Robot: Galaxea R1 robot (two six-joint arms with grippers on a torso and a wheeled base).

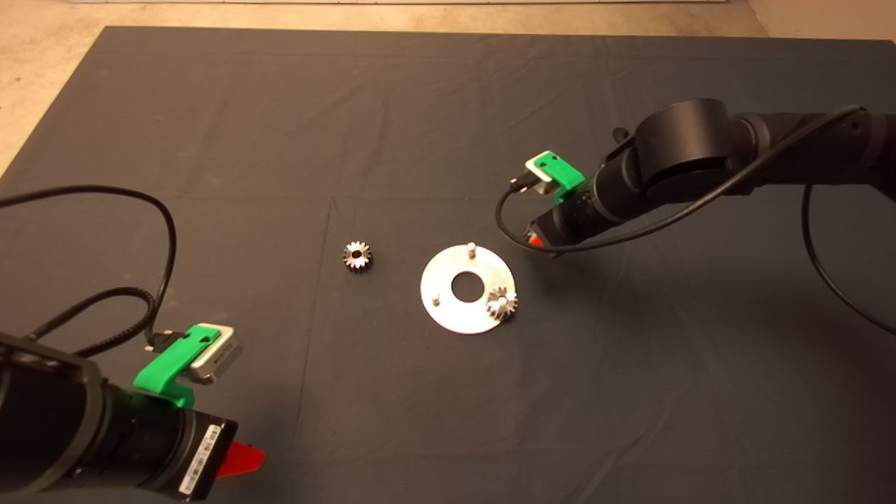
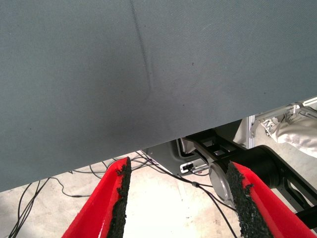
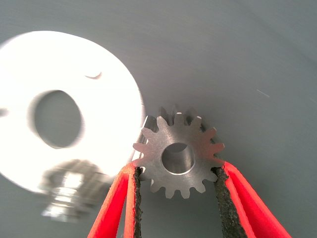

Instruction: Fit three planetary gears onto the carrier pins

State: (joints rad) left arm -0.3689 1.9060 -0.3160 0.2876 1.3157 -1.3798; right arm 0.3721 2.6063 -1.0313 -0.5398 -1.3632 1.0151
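One planetary gear (image 3: 178, 156) is pinched between the red fingers (image 3: 121, 198) of the right tool (image 1: 539, 234), held in the air just beside the silver disc (image 1: 467, 288). The disc lies flat mid-table with a second gear (image 1: 502, 304) seated on one carrier pin; two pins (image 1: 471, 247) stand bare. A third gear (image 1: 357, 256) lies on the dark mat (image 1: 280, 140) near the disc's left. The left tool (image 2: 176, 203) waits at the table's lower left edge, fingers partly open and holding nothing.

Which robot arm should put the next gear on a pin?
The right gripper: it already pinches a gear beside the disc, near a bare pin. The left gripper is open at the mat's edge.
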